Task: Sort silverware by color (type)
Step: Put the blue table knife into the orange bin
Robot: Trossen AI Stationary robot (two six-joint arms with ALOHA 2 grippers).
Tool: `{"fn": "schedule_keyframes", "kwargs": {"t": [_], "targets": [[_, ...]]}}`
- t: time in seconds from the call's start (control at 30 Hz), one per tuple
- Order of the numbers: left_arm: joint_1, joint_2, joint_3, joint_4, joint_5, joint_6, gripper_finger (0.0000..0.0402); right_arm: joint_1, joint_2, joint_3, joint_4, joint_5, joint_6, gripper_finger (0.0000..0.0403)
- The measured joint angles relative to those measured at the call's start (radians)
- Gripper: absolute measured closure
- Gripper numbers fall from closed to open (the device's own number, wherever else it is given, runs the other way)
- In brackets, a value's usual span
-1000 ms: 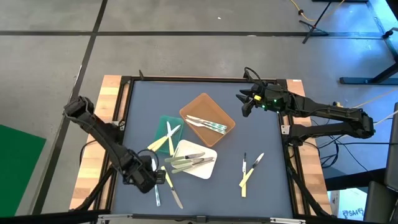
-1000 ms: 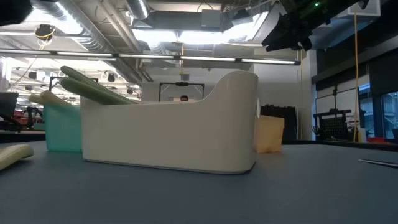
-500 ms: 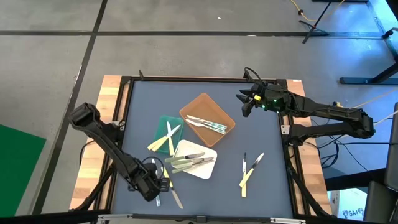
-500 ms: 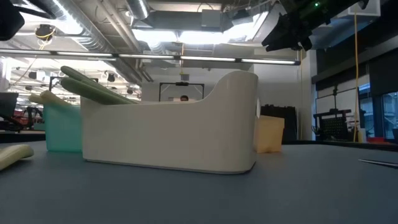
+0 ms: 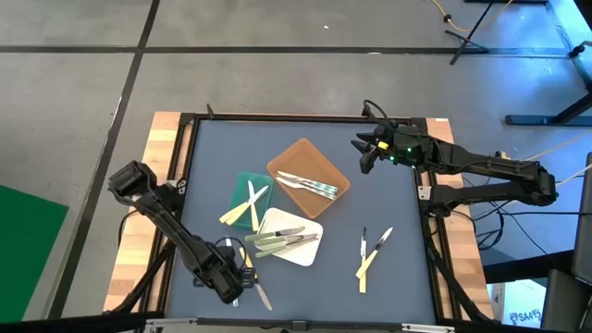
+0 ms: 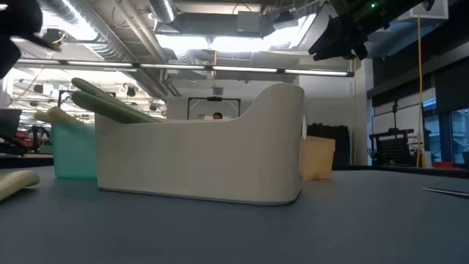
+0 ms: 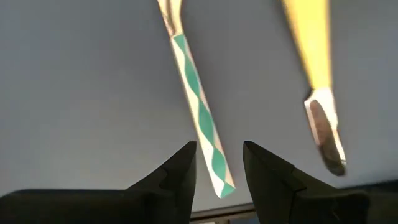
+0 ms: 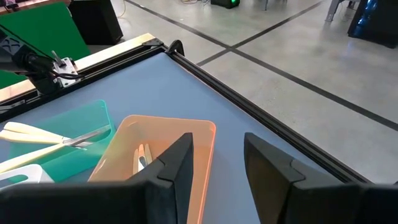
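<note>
From the high view the left gripper (image 5: pixel 231 282) sits low at the near-left corner of the desk (image 5: pixel 388 199), right over a loose utensil, but the arm hides the details. The left wrist view fills that in: the jaws are apart, and a green-and-white striped handle (image 7: pixel 202 121) lies on the desk running up between them, not gripped. Just beside it is a pale yellow utensil (image 7: pixel 317 74) with its metal tip pointing toward the camera.

The right gripper (image 5: pixel 363 153) hangs in the air over the far-right side of the desk, jaws apart and holding nothing. Its wrist view looks down at the brown tray (image 8: pixel 152 152) and the green tray (image 8: pixel 74 134).

Only the high view shows the full spread: silverware in the brown tray, yellow pieces on the green tray, several on the white tray (image 5: pixel 305 250), plus two loose ones (image 5: pixel 370 252) off to the right.

The low view mostly gets the white tray's wall (image 6: pixel 198 165), with green handles (image 6: pixel 110 103) poking over it.
</note>
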Motion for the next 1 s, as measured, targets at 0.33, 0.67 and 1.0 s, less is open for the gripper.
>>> {"fn": "schedule_keyframes", "kwargs": {"t": [0.33, 0.67, 1.0], "targets": [[0.0, 0.061, 0.0, 0.025, 0.026, -0.001, 0.0277, 0.0, 0.0, 0.0, 0.0, 0.0, 0.0, 0.0274], [0.0, 0.072, 0.0, 0.041, 0.037, 0.026, 0.0276, 0.0, 0.0, 0.0, 0.0, 0.0, 0.0, 0.0274], [0.0, 0.072, 0.0, 0.037, 0.074, 0.027, 0.0277, 0.0, 0.0, 0.0, 0.0, 0.0, 0.0, 0.0274]]}}
